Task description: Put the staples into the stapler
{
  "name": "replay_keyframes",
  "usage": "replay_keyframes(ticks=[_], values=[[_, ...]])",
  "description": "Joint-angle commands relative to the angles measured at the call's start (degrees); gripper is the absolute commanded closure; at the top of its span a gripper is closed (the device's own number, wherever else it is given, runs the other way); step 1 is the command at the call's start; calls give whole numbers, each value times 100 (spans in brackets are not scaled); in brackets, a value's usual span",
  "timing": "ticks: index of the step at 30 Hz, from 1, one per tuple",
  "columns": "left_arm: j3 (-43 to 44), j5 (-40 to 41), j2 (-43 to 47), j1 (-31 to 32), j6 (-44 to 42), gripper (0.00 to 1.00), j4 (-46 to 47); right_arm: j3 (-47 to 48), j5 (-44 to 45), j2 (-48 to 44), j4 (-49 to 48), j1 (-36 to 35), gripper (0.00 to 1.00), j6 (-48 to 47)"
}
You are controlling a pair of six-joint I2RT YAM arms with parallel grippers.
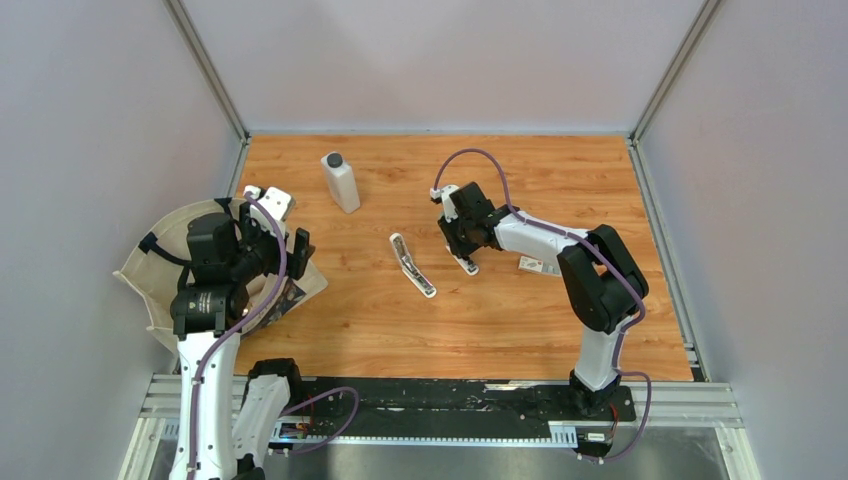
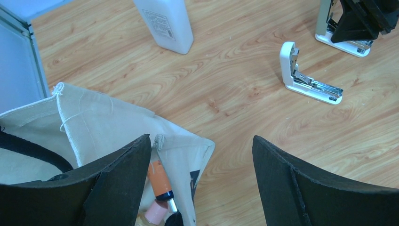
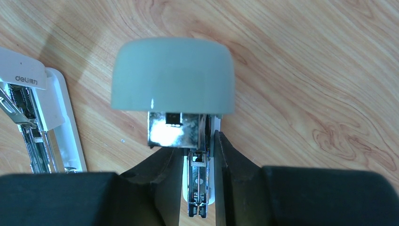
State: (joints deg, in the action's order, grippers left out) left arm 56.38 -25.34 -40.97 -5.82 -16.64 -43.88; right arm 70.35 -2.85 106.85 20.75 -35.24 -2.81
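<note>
One white stapler (image 1: 412, 265) lies opened flat on the wood table, mid-table; the left wrist view shows it (image 2: 308, 80) hinged open. My right gripper (image 1: 462, 238) is shut on a second stapler (image 1: 466, 263) just to its right. The right wrist view has the fingers (image 3: 226, 160) clamped on that stapler's metal magazine (image 3: 197, 188) under its pale green top (image 3: 173, 75). The staples, a tiny white box (image 1: 538, 265), lie beside the right arm. My left gripper (image 2: 201, 141) hangs open over the corner of a canvas bag (image 2: 108, 122) with nothing between its fingers.
A white bottle (image 1: 341, 181) stands at the back left of the table. The canvas bag (image 1: 160, 270) hangs over the table's left edge and holds an orange tube (image 2: 159, 179) and a pink-capped item. Walls close in on three sides.
</note>
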Motion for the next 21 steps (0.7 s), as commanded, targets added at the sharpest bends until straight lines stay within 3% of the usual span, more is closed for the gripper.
replay_keyframes(ticks=[1, 13, 21], values=[[-75, 3, 1, -42, 3, 14, -33, 225, 65, 47, -27, -44, 74, 17], [-83, 12, 45, -33, 12, 14, -33, 251, 39, 126, -1, -44, 69, -27], [-110, 3, 63, -42, 3, 13, -33, 304, 13, 3, 34, -44, 57, -70]])
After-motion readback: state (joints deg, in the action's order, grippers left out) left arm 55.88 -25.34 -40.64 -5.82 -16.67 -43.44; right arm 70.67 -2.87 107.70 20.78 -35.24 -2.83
